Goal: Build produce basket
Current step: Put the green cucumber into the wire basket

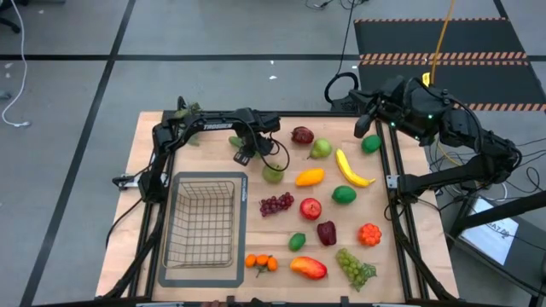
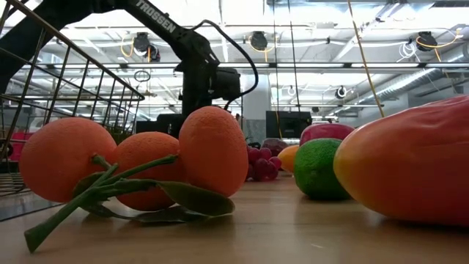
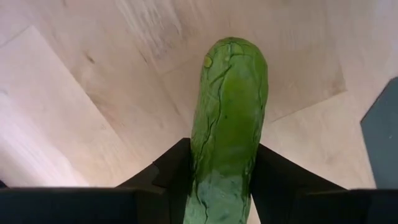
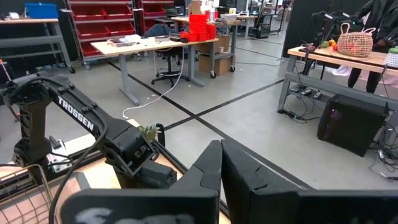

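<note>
My left gripper (image 1: 242, 152) is over the table's far middle, just beyond the wire basket (image 1: 203, 223), and is shut on a green cucumber (image 3: 230, 112). The basket stands on a flat grey mat (image 1: 241, 256) at the near left. The rest of the produce lies on the wood to the right: a red apple (image 1: 302, 135), a pear (image 1: 320, 148), a banana (image 1: 351, 169), a mango (image 1: 310, 176), purple grapes (image 1: 275, 204) and oranges (image 1: 261, 263). My right gripper (image 4: 221, 168) is shut and empty, raised at the far right corner (image 1: 363, 124). My left gripper pinches the cucumber between its two fingers (image 3: 171, 171), one on each long side near its hidden back end (image 3: 221, 186). The cucumber lies about level across the fingers, and its rounded free end (image 3: 233, 50) sticks out sideways over the table. Whether that end touches the wood I cannot tell.
More produce fills the near right: limes (image 1: 343, 194), a second apple (image 1: 310, 208), green grapes (image 1: 354, 266) and a large mango (image 1: 308, 268). A leafy sprig (image 1: 186, 109) sits at the far left by the left arm's base. Bare wood lies between basket and fruit.
</note>
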